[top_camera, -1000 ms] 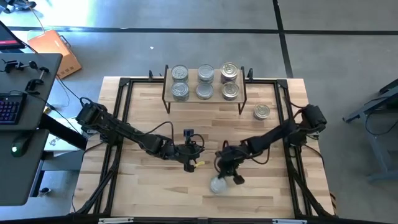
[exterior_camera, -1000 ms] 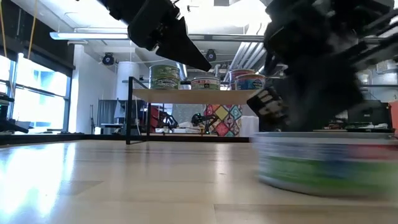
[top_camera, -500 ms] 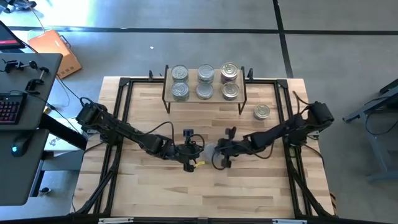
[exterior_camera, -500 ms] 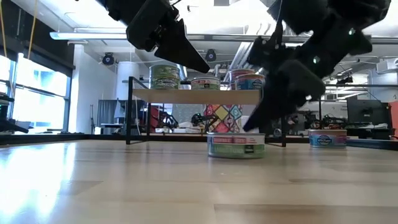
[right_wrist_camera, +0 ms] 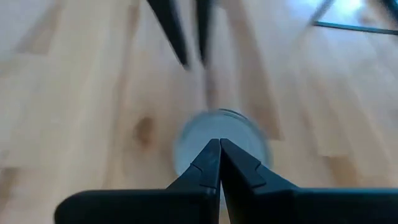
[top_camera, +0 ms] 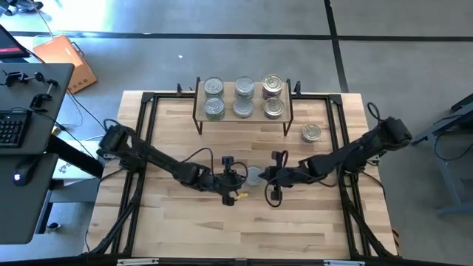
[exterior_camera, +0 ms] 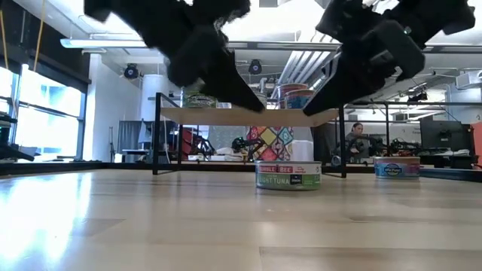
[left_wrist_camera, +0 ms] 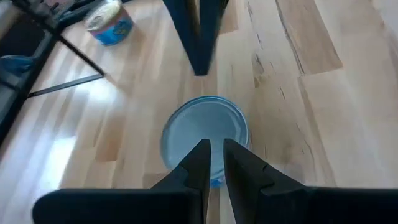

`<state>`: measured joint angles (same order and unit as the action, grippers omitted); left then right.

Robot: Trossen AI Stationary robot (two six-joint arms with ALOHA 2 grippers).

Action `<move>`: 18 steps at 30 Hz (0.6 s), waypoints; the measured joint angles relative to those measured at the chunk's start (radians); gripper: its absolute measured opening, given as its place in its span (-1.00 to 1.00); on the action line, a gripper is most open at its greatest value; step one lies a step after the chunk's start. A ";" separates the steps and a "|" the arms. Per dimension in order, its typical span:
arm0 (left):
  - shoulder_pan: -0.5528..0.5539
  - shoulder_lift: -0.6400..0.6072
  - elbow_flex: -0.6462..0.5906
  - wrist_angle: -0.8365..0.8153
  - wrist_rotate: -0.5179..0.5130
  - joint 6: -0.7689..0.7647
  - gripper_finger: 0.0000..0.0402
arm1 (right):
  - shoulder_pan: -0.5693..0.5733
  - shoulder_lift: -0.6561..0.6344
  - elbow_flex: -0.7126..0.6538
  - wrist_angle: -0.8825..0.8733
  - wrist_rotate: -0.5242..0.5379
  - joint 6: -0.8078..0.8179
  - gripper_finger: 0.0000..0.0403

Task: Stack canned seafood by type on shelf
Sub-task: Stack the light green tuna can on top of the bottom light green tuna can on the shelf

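A flat round tin (top_camera: pixel 253 175) with a silver lid stands on the tabletop, its label showing in the low view (exterior_camera: pixel 288 175). My left gripper (top_camera: pixel 235 179) hovers just left of it, shut. My right gripper (top_camera: pixel 269 177) hovers just right of it, shut. In the low view both fingertip pairs hang above the tin's lid without touching it. Each wrist view looks down on the lid (left_wrist_camera: pixel 205 134) (right_wrist_camera: pixel 221 140), with the other arm's fingers beyond it. The shelf (top_camera: pixel 244 120) at the far edge carries several tins on its board (exterior_camera: pixel 196 115).
One more tin (top_camera: pixel 311 133) stands on the table right of the shelf, and shows in the low view (exterior_camera: pixel 396 167) and the left wrist view (left_wrist_camera: pixel 109 22). Black frame rails (top_camera: pixel 145 125) run along the table's edges. Bare wood lies toward the near edge.
My shut right gripper swept from near the table's near edge toward the middle and pushed the tin along the wood, then rose off it. The tin slid from the near edge to the middle and now stands still. My left gripper shifted slightly toward the tin.
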<state>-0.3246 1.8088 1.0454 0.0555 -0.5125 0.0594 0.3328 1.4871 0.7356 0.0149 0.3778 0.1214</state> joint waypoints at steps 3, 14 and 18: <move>0.014 0.077 0.000 0.112 0.059 0.067 -0.83 | -0.005 0.039 0.000 0.040 -0.092 -0.017 -0.98; 0.037 0.209 0.000 0.330 0.210 0.267 -0.49 | -0.005 0.028 0.002 -0.121 -0.139 0.008 -0.34; 0.042 0.210 0.000 0.316 0.162 0.293 -0.22 | 0.024 0.029 0.002 -0.141 -0.142 0.060 -0.28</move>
<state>-0.2826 2.0190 1.0451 0.3716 -0.3502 0.3523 0.3573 1.5162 0.7372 -0.1263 0.2357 0.1818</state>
